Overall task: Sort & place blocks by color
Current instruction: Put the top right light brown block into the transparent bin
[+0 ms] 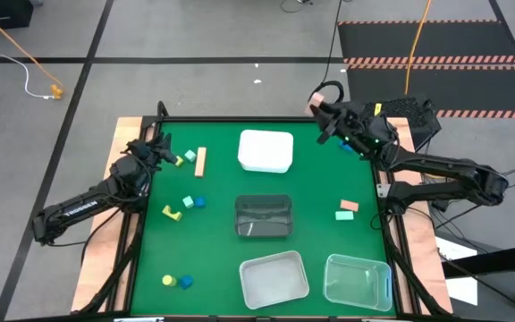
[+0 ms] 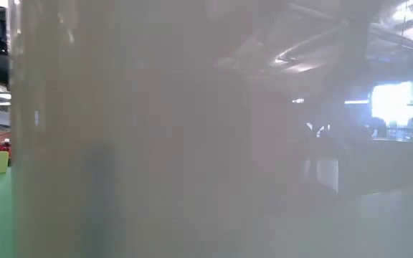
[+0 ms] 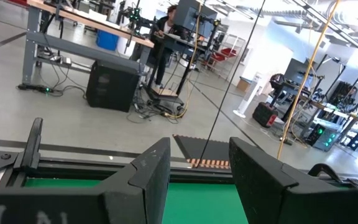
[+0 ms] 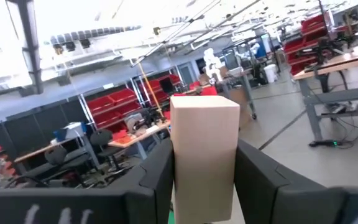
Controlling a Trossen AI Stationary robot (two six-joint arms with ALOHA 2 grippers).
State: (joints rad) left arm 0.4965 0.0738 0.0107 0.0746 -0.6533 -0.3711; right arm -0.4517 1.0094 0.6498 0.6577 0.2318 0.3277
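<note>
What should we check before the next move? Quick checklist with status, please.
1. Right gripper shut on the salmon bar: ok.
2. Bar upright and centred between the fingers: ok.
3. Left gripper empty, raised by the table's left edge: ok.
4. White tub unobstructed: ok.
5. Which tub takes salmon: cannot tell.
6. Low view usable: not ok, a tub wall blocks it.
</note>
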